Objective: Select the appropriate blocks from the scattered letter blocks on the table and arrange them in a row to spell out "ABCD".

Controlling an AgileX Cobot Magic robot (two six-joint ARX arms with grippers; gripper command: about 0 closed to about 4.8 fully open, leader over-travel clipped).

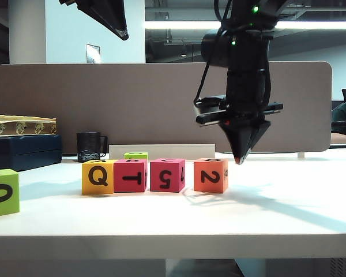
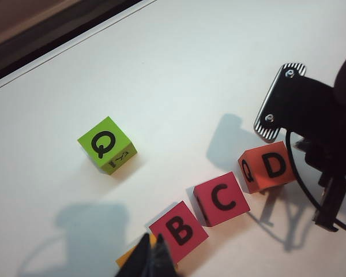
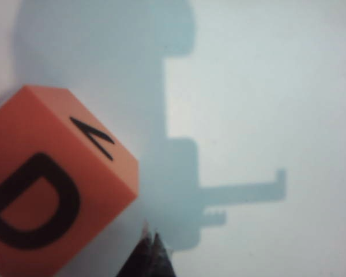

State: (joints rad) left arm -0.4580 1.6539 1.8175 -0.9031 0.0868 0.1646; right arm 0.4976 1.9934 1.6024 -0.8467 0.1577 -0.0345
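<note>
Four letter blocks stand in a row on the white table (image 1: 277, 202): yellow (image 1: 98, 177), magenta-red (image 1: 130, 176), magenta-red (image 1: 167, 175) and orange (image 1: 210, 175). From above their tops read B (image 2: 179, 231), C (image 2: 222, 198) and D (image 2: 266, 167); the yellow block (image 2: 126, 259) is mostly hidden behind my left gripper (image 2: 151, 245). That gripper is shut and empty, high over the row's left end (image 1: 123, 33). My right gripper (image 1: 239, 158) points down, shut and empty, just right of the orange block (image 3: 52, 202), tips (image 3: 150, 239) close to the tabletop beside it.
A lime-green cube marked 0 (image 1: 3, 192) sits at the front left. A smaller lime-green cube (image 1: 136, 155), topped with Q (image 2: 106, 144), lies behind the row. A black mug (image 1: 89, 146), a dark box (image 1: 23, 151) and the divider panel (image 1: 161, 98) line the back.
</note>
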